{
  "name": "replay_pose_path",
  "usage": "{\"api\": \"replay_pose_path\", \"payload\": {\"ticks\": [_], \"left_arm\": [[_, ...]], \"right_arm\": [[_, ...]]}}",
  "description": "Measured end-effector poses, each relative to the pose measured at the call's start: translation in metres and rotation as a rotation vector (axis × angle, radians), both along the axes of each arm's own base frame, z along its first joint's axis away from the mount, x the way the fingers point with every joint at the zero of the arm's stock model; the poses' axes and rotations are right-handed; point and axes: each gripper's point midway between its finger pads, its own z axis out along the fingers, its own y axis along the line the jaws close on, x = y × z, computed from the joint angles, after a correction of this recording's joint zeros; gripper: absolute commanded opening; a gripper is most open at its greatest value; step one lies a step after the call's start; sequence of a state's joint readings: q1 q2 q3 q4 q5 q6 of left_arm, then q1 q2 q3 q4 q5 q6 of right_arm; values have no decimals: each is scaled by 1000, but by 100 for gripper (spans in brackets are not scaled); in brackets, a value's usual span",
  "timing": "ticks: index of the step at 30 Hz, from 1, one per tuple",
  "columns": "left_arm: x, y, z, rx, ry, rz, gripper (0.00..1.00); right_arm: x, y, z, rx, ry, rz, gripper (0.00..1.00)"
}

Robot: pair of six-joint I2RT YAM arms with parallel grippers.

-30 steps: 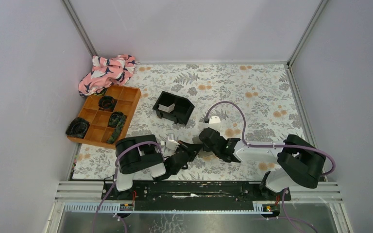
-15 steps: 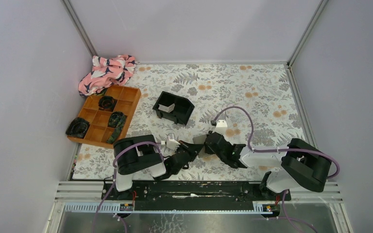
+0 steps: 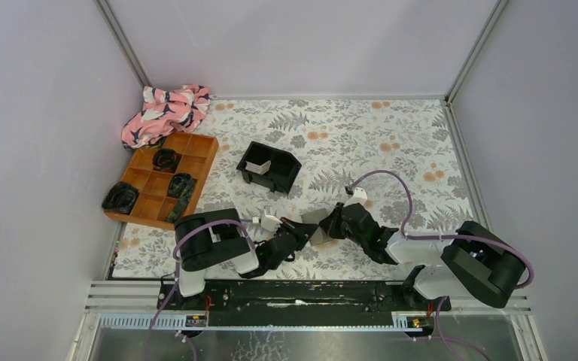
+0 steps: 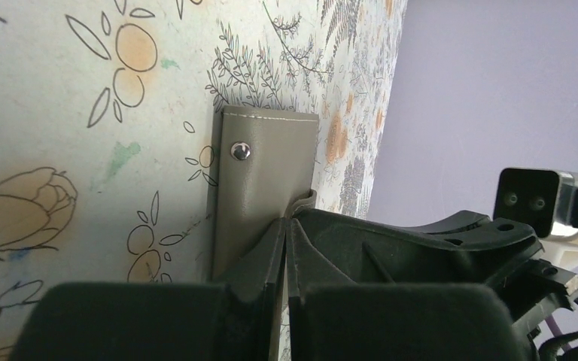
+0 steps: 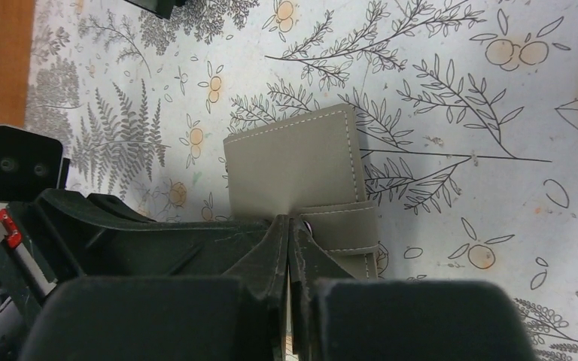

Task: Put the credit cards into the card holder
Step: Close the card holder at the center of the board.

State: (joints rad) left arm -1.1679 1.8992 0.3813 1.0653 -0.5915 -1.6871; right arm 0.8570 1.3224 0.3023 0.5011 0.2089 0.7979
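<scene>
The grey-taupe card holder point(image 3: 316, 225) lies folded on the floral mat between my two grippers. My left gripper point(image 3: 305, 228) is shut on its near edge; in the left wrist view point(image 4: 286, 226) the holder point(image 4: 263, 173) shows a metal snap. My right gripper point(image 3: 330, 226) is shut on the opposite edge by the strap; in the right wrist view point(image 5: 289, 224) the holder point(image 5: 293, 162) lies just ahead of the jaws. A pale card point(image 3: 259, 166) lies in the black tray point(image 3: 282, 179). Other cards are not in view.
An orange compartment tray point(image 3: 199, 154) with dark items stands at the left. A pink patterned cloth point(image 3: 164, 111) lies in the back left corner. Grey walls close in the mat on three sides.
My right arm has swung right and drawn back a little, its gripper staying at the holder. The holder now shows between the two grippers. The left arm has barely moved.
</scene>
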Motion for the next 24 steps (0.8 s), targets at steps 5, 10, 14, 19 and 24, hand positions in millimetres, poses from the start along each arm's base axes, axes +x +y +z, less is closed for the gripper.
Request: {"api": "replay_pose_path", "payload": {"ticks": [5,10,14,19,24], "left_arm": [[0,0,0,4,1,0,6],[0,0,-1,8,2,1,6],[0,0,-1,8,3,1,5],[0,-3,0,9,4,-4,5],[-1,-2,-1,18,1,-7,6]], "right_arm": [[1,1,-2,78,40,-3,0],[2,0,-3,177,79,-19,0],[3,-1,-3,242,109,-31,0],[7,-11,-4,281,129,-68,0],[13,-15,-8,308,145,-95,0]]}}
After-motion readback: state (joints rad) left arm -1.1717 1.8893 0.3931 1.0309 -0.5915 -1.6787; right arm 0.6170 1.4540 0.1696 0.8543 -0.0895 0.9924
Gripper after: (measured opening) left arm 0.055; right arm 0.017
